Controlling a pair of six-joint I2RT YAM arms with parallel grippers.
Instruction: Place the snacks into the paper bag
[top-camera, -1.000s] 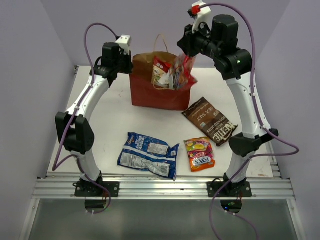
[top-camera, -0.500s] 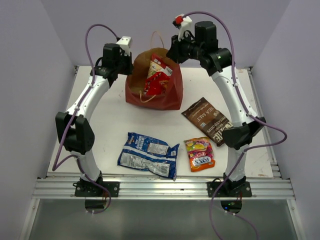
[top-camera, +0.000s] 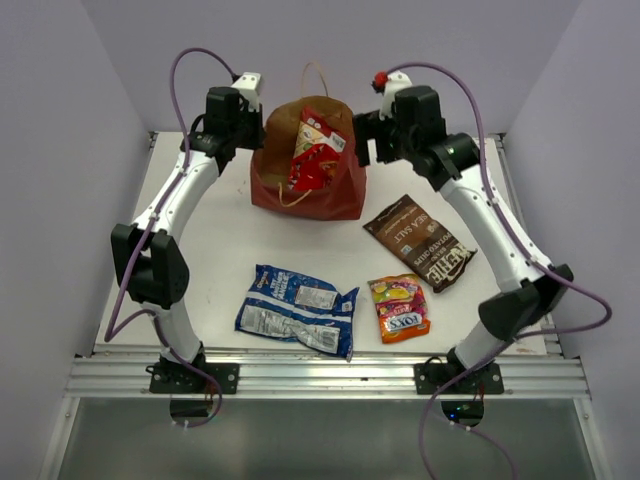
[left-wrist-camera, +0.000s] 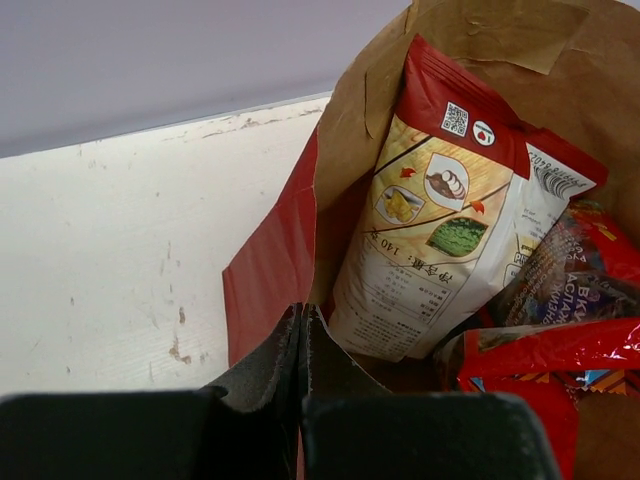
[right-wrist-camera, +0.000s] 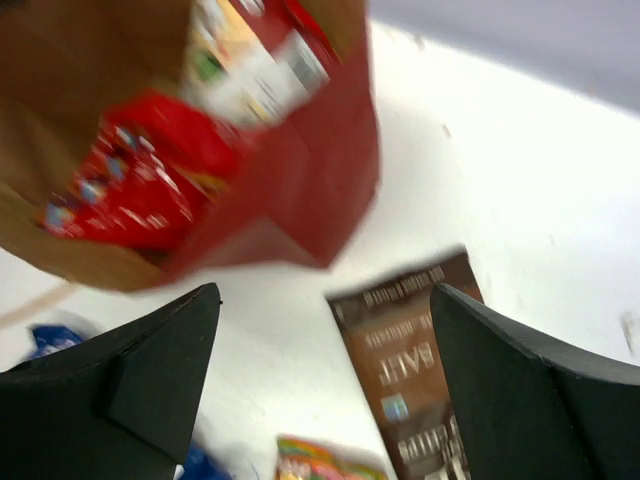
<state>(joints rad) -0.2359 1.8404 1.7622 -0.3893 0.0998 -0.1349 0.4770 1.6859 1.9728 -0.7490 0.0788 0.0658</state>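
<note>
Currently I see the left gripper (left-wrist-camera: 302, 320) pinching the left rim of the paper bag (top-camera: 305, 195), far centre. The white-yellow-red bag (top-camera: 318, 133) and red candy bag (top-camera: 308, 168) sit inside. The right gripper (right-wrist-camera: 325, 292) hangs spread and empty, just right of the bag. The brown chip bag (top-camera: 420, 243), blue-white packet (top-camera: 297, 308) and small candy bag (top-camera: 400, 308) lie nearer.

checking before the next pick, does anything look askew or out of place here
No: the paper bag is upright and open, its rim pinched by the left tool. The white-yellow-red packet and red candy bag lie inside it.
</note>
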